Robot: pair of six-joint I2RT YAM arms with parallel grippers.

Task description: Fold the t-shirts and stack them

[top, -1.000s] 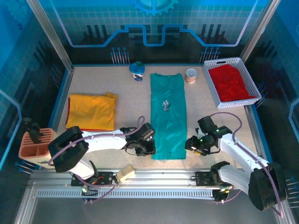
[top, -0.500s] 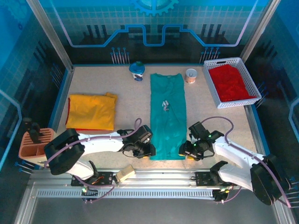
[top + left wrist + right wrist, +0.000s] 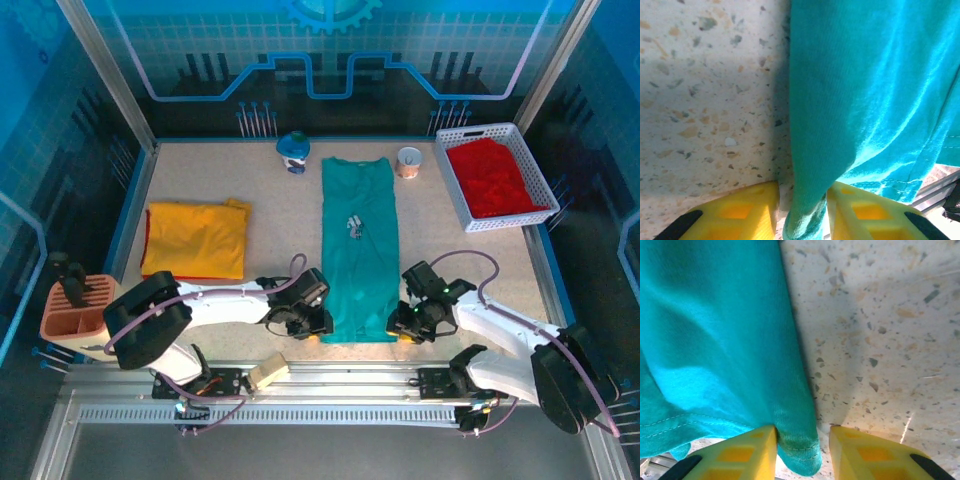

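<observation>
My left gripper [image 3: 802, 210] and right gripper [image 3: 802, 452] each have their jaws part open around a near hem corner of the teal t-shirt [image 3: 358, 245], ready for folding it.

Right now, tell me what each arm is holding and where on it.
Neither holds the teal-green t-shirt yet; both are at its near hem: the left gripper on the near-left corner, the right gripper on the near-right corner, cloth between the jaws.

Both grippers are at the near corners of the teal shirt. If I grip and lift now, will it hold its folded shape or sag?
Probably sag: the teal t-shirt is thin cloth that creases and bunches between the left gripper's fingers. The long strip would likely droop between the left and right gripper. It looks light, so both edge pinches should hold once closed.
</observation>
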